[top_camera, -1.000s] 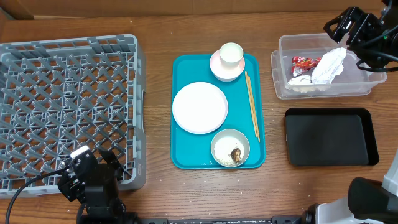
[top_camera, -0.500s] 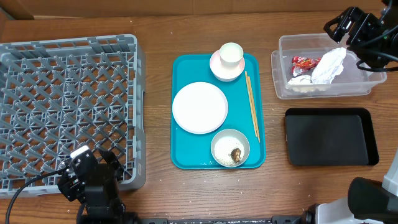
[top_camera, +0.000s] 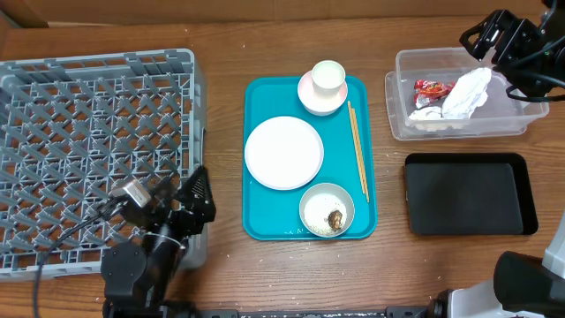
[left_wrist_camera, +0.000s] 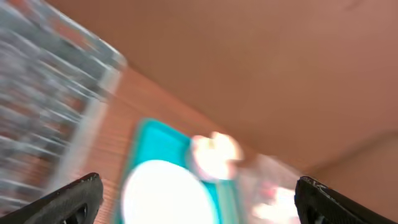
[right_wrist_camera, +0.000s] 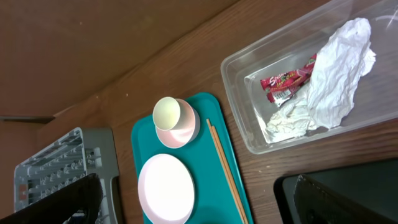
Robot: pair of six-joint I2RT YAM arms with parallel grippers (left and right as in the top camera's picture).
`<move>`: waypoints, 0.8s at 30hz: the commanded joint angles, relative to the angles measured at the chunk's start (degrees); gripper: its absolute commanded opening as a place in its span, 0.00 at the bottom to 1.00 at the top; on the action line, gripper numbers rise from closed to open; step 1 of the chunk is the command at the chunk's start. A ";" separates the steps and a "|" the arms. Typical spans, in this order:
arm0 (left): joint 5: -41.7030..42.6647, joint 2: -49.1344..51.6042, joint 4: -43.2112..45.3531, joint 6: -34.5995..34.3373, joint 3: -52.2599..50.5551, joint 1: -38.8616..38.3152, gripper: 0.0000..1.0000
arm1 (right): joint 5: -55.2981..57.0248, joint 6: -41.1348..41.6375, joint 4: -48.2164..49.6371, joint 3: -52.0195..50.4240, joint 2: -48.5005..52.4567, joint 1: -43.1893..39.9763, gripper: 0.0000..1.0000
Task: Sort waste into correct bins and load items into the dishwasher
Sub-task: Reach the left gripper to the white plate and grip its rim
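Observation:
On the teal tray (top_camera: 340, 150) lie a round plate (top_camera: 283, 153), a white cup (top_camera: 328, 77) standing in a pink dish (top_camera: 309, 97), chopsticks (top_camera: 357, 150) and a bowl (top_camera: 327, 210) holding a brown lump (top_camera: 335, 218). The clear tub (top_camera: 395, 97) contains a red wrapper (top_camera: 433, 87) and a white napkin (top_camera: 466, 92). My left gripper (top_camera: 196, 196) hangs open by the rack's (top_camera: 88, 141) right front corner, left of the tray. Its own view is blurred, with the plate (left_wrist_camera: 165, 193) between the fingers. My right gripper (top_camera: 484, 35) stands open above the tub's far edge, empty.
A shallow black tray (top_camera: 468, 194) lies in front of the tub. The grey rack takes up the left third of the table. Bare wood shows between the rack and the teal tray. A brown wall runs along the back in the right wrist view.
My left arm has swung from the rack's front edge to the right and forward, toward the teal tray, still open. The right arm has not moved.

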 commanded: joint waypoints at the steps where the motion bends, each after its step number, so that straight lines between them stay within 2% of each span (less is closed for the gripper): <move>1: 12.39 -0.15 2.71 -16.37 0.74 -0.09 1.00 | 0.00 -0.61 0.15 0.55 -0.52 -0.04 1.00; 3: 13.99 -0.15 5.53 -15.23 0.74 -0.11 1.00 | 0.00 -0.59 0.15 0.55 -0.52 -0.04 1.00; 9: 19.58 0.28 14.91 -3.56 0.90 -0.11 1.00 | 0.00 -0.59 0.13 0.55 -0.52 -0.04 1.00; 14: 21.46 7.85 11.96 2.40 6.40 -0.11 1.00 | 0.00 -0.59 0.15 0.55 -0.52 -0.04 1.00; 17: 24.20 18.47 3.63 9.25 16.02 -0.13 1.00 | 0.00 -0.59 0.15 0.55 -0.52 -0.04 1.00; 21: 24.87 36.17 -14.99 22.82 35.56 -2.84 1.00 | 0.02 -0.59 0.15 0.55 -0.52 -0.04 1.00; 24: 17.70 49.94 -31.32 31.34 53.11 -10.23 1.00 | 0.00 -0.59 0.13 0.55 -0.52 -0.04 1.00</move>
